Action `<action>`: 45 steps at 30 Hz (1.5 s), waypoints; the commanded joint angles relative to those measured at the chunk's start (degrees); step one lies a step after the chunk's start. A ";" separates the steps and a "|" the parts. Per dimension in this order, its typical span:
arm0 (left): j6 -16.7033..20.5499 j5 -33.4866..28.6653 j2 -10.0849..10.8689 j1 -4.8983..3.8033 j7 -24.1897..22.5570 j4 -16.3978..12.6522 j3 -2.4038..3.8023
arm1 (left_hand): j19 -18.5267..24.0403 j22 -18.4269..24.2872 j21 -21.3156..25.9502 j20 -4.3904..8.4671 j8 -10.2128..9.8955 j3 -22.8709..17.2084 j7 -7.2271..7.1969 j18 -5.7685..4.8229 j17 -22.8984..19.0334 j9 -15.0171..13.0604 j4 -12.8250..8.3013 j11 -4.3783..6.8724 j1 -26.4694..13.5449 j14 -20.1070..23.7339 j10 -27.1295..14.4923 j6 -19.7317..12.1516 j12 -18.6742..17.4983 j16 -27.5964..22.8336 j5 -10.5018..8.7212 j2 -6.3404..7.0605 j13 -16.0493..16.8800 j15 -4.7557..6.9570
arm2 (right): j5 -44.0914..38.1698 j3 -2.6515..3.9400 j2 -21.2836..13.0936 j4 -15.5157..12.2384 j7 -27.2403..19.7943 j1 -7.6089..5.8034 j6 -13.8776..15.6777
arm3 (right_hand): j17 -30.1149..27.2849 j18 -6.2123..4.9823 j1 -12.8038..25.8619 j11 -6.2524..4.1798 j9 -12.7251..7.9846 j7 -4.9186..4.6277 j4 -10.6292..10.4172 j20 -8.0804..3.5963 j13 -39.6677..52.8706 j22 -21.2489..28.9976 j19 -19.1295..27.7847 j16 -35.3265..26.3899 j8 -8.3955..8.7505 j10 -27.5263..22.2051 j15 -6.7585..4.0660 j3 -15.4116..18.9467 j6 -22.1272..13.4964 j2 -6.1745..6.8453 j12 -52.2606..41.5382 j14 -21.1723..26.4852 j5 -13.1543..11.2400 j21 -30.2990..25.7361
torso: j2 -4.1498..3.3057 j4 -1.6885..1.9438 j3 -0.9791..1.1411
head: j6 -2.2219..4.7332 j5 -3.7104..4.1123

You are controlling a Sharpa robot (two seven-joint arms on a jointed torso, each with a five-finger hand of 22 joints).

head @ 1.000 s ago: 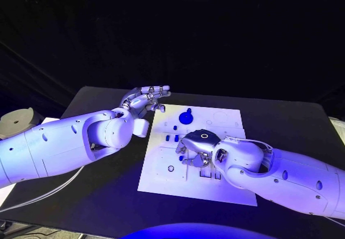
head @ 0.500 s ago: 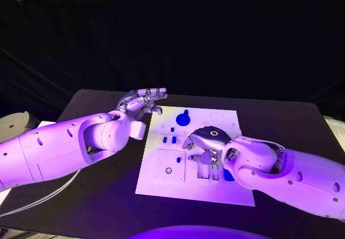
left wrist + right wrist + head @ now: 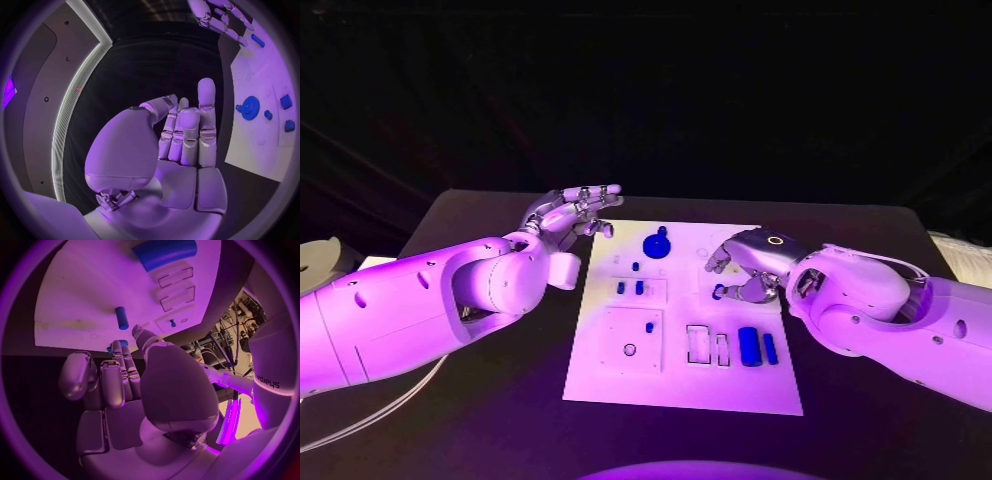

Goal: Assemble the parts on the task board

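The board (image 3: pixel 678 385) lies flat on the table (image 3: pixel 877 420). Nearest the robot, a row of rectangular slots sits in the board: two pale ones look vacant (image 3: pixel 698 343), and beside them two blue bars (image 3: pixel 749 346) lie side by side on the board's surface, both lengthwise, just toward the robot from the right fingers. To the left of the slots is a square plate area with a small oval hole (image 3: pixel 629 349) and a tiny blue peg (image 3: pixel 649 326) standing in it.

Farther up, the right hand (image 3: pixel 744 270) hangs over the board's right part, fingers curled in toward the palm. A small blue piece (image 3: pixel 720 292) shows at the fingertips in the head view; the right wrist view shows a bit of blue (image 3: pixel 116 346) by the fingertips too, but whether the fingers clamp it I cannot tell. In that wrist view a short blue cylinder (image 3: pixel 121 318) lies on the board beyond the fingers.

Two small blue blocks (image 3: pixel 630 287) sit in a framed recess, between the two hands.

Farther still, a blue gear (image 3: pixel 655 243) lies on the board, just right of the left fingers. The left hand (image 3: pixel 570 214) hovers at the board's far left corner, holding nothing, fingers raised and close together, thumb apart.
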State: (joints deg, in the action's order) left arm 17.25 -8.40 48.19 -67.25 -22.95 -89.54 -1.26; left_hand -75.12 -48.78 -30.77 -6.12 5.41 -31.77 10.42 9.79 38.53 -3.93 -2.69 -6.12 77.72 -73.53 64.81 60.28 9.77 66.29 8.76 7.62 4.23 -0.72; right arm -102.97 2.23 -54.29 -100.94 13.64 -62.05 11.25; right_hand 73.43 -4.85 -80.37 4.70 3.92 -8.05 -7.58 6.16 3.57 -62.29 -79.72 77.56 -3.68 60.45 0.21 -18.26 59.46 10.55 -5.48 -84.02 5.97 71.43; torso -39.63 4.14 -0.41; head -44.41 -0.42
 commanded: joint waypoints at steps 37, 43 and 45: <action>-1.70 -0.17 -0.02 -0.02 0.16 0.04 -0.05 | 0.46 0.09 0.41 0.07 0.01 0.47 0.06 0.55 -0.08 0.06 0.00 0.05 -0.22 0.41 -0.41 -0.30 0.39 0.00 -0.05 -0.54 -0.03 -0.04 | -2.07 -0.22 2.80 3.49 0.27 0.98 -7.07 | 0.16 -0.64 -2.45 -1.32 0.90 1.65 -0.23 -1.36 0.09 -0.90 -1.20 0.38 -1.16 8.36 -1.38 -3.65 7.49 -3.62 -1.15 -3.23 -0.75 0.45 | -0.04 0.06 0.05 | -0.24 -0.13; -1.73 -0.17 -0.01 -0.02 0.20 0.05 -0.06 | 0.46 0.09 0.41 0.07 0.01 0.47 0.06 0.55 -0.08 0.06 0.00 0.05 -0.22 0.41 -0.41 -0.30 0.39 0.00 -0.05 -0.54 -0.03 -0.04 | -3.00 -0.22 2.97 3.80 0.67 1.07 -4.43 | 0.66 -0.52 -3.43 -1.70 1.24 1.84 0.51 -1.71 0.14 -1.62 -1.56 0.86 -1.41 10.03 -1.78 -5.52 8.78 -5.14 -0.94 -3.32 -2.75 0.99 | -0.01 0.07 0.01 | -0.27 0.03; -1.74 -0.17 -0.01 -0.02 0.21 0.06 -0.06 | 0.46 0.09 0.41 0.07 0.01 0.47 0.06 0.55 -0.08 0.06 0.00 0.05 -0.22 0.41 -0.41 -0.30 0.39 0.00 -0.05 -0.54 -0.03 -0.04 | -3.15 -0.22 2.89 3.61 0.55 1.08 -3.39 | 0.78 -0.48 -3.68 -1.79 1.37 1.85 0.87 -1.82 0.17 -1.81 -1.65 0.98 -1.47 10.53 -1.90 -6.05 9.09 -5.39 -0.84 -3.34 -2.77 1.13 | 0.01 0.08 0.02 | -0.28 0.04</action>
State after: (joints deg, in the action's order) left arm 16.65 -8.40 48.25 -67.25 -22.58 -89.43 -1.35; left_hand -75.12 -48.74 -30.50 -6.12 5.41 -31.77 10.42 9.79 38.49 -3.93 -2.69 -6.12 77.72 -73.53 64.81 60.28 9.77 66.29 8.76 7.62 4.23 -0.72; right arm -104.65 2.09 -51.40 -97.24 13.95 -61.12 6.11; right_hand 74.19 -4.85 -83.32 2.97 4.98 -6.14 -6.73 4.61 3.59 -64.07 -81.26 78.23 -4.88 70.65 -1.39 -24.02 68.14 6.52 -6.35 -83.97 3.27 72.40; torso -39.68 4.20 -0.37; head -44.69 -0.43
